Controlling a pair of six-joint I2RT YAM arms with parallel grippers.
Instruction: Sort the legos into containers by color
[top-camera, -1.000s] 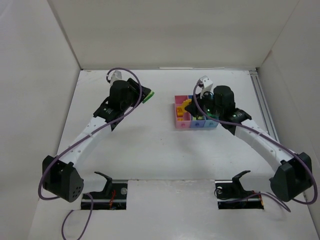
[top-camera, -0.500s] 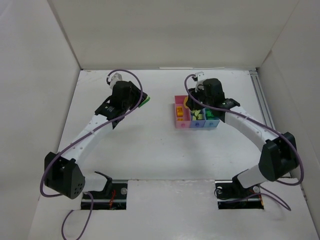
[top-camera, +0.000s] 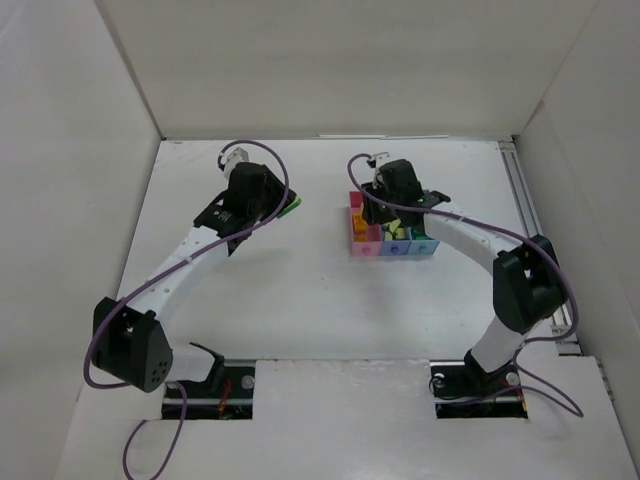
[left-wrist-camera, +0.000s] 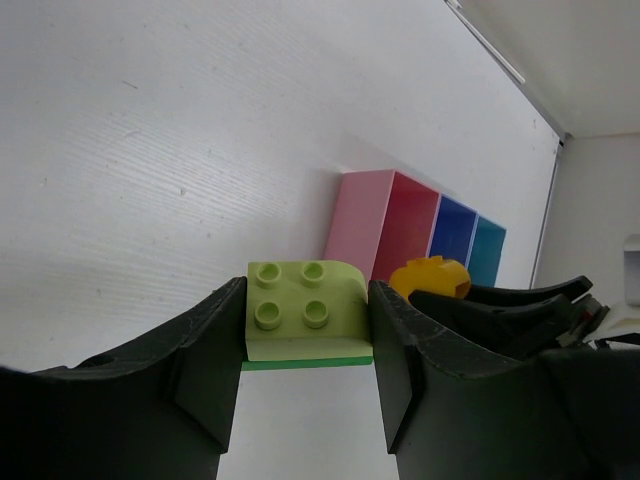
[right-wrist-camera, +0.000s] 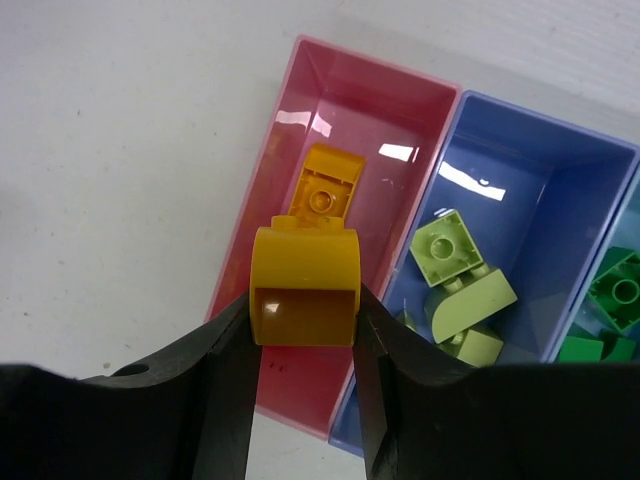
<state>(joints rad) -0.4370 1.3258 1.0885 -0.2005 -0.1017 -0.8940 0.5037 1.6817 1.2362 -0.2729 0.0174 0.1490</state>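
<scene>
While tight on lego (right-wrist-camera: 304, 262) — right tool (right-wrist-camera: 303, 325).

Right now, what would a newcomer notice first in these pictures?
The right gripper pinches a yellow brick over the pink bin, where an orange brick already lies. Farther left, the left gripper holds a pale green brick, the same colour as those in the blue bin beside the pink one.

The picture's edge cuts off the light blue bin (right-wrist-camera: 632, 235); its green bricks (right-wrist-camera: 617, 292) too.
</scene>
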